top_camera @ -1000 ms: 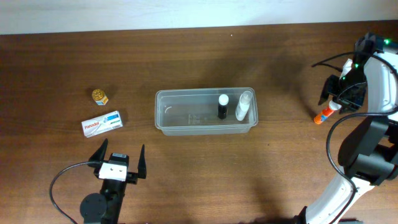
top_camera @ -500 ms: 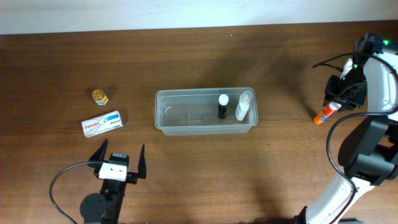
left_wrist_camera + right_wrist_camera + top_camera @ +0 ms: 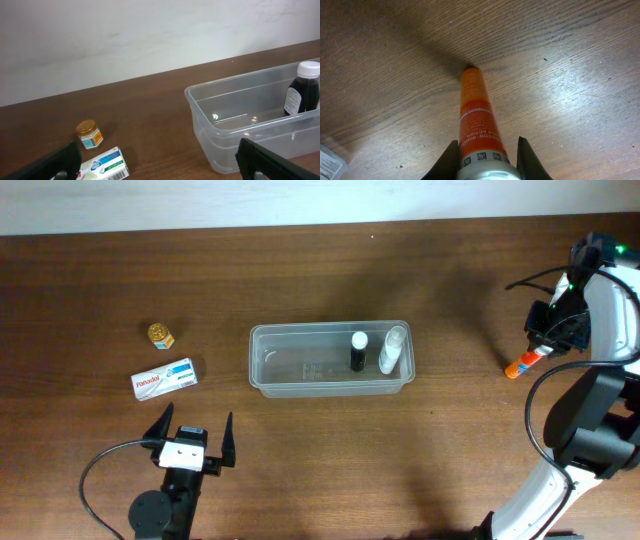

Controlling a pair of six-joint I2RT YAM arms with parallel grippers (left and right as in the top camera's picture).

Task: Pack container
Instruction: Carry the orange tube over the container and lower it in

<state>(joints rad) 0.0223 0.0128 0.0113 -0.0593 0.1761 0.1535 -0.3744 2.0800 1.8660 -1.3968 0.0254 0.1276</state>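
Observation:
The clear container [image 3: 262, 376] stands mid-table with a dark bottle [image 3: 357, 352] and a white bottle [image 3: 392, 348] upright in its right end. It also shows in the left wrist view [image 3: 210, 100], with the dark bottle [image 3: 302, 92]. My right gripper [image 3: 545, 340] at the far right is shut on the white-capped end of an orange tube [image 3: 520, 365] whose tip rests on the table. In the right wrist view both fingers [image 3: 485, 157] press the tube [image 3: 476, 112]. My left gripper [image 3: 192, 438] is open and empty near the front left.
A white and blue tablet box [image 3: 165, 378] and a small gold-lidded jar [image 3: 160, 334] lie left of the container; both show in the left wrist view, the box [image 3: 105, 165] and the jar [image 3: 89, 134]. Black cables hang by the right arm.
My right gripper's fingers have closed in on the orange tube's capped end. The left arm and the container have not moved.

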